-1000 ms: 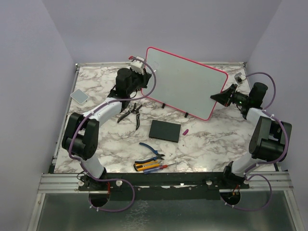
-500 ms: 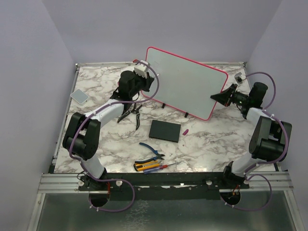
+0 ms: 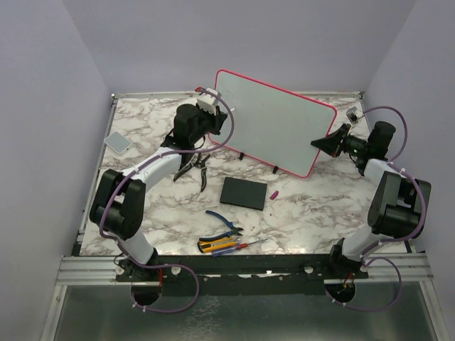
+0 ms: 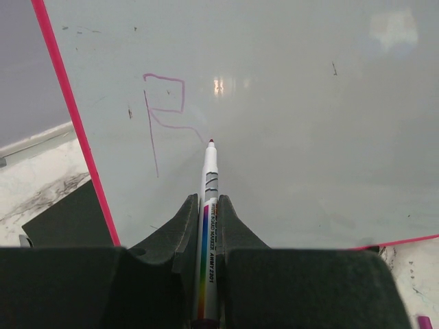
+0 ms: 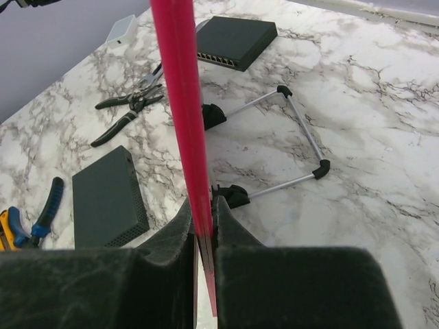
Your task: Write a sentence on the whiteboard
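— Whiteboard (image 3: 274,128) standing up toward the back of the marble table (image 3: 306,206), between the two arms. It has a big pale grey-white face and a rounded pink-red frame, and it's propped on a thin wire stand (image 5: 302,137) with black feet.
— And it's set at an angle, left end farther back than the right. What's on it?
— Of the sentence (image 4: 149,130), just one letter shows, near the left edge: a thin pink R with a tall stem, a boxy loop and a slanted leg. A few dark specks (image 4: 334,68) dot the rest of the surface.
— Left gripper (image 4: 207,200)?
— Fingers pinched tight on a white marker (image 4: 210,168) with a rainbow stripe, pointed straight at the board. Its red tip sits right at the end of the R's leg. Whether it's touching, can't tell.
— Right gripper (image 5: 202,202)?
— Nearly closed, clamping the frame at the board's right edge, one finger either side of the pink rim.
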